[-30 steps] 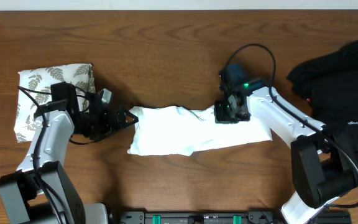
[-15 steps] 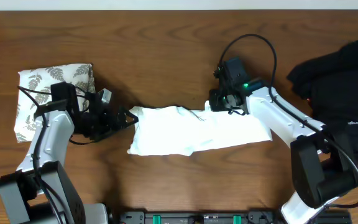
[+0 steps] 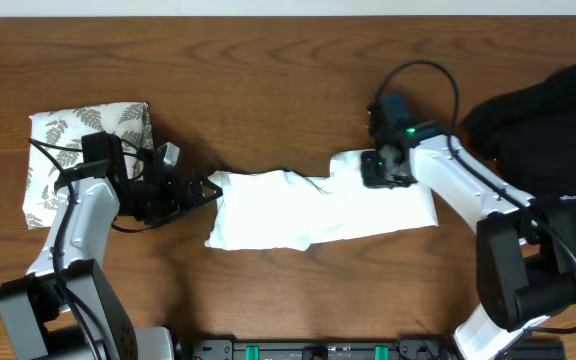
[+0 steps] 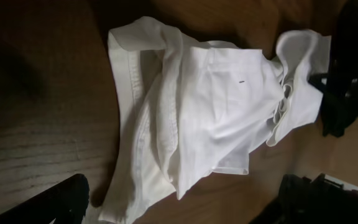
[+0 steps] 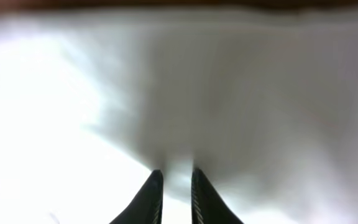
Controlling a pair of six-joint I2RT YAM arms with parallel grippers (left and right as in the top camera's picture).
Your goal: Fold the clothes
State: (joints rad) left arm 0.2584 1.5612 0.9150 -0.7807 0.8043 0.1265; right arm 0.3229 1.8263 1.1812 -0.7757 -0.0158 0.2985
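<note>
The clothes, a white T-shirt [image 3: 308, 212], lie crumpled in a long band across the middle of the wooden table. My right gripper [image 3: 374, 172] sits on the shirt's upper right part. In the right wrist view its black fingers [image 5: 153, 196] stand almost together, slightly open, with no cloth between them. My left gripper [image 3: 208, 190] hovers open just off the shirt's left end, touching nothing. The left wrist view shows the shirt [image 4: 210, 106] with its folded hems ahead of the wide-apart fingers [image 4: 61, 202]. The shirt's printed graphic is hidden.
A folded white fern-print cloth [image 3: 83, 150] lies at the far left, behind the left arm. A black garment [image 3: 558, 150] is heaped at the right edge, close to the right arm's elbow. Bare wood stretches along the back of the table [image 3: 268, 60].
The right gripper swung left, then back to the right along the shirt's top edge. A flap of white cloth now stands up just left of it. The left arm has not moved.
</note>
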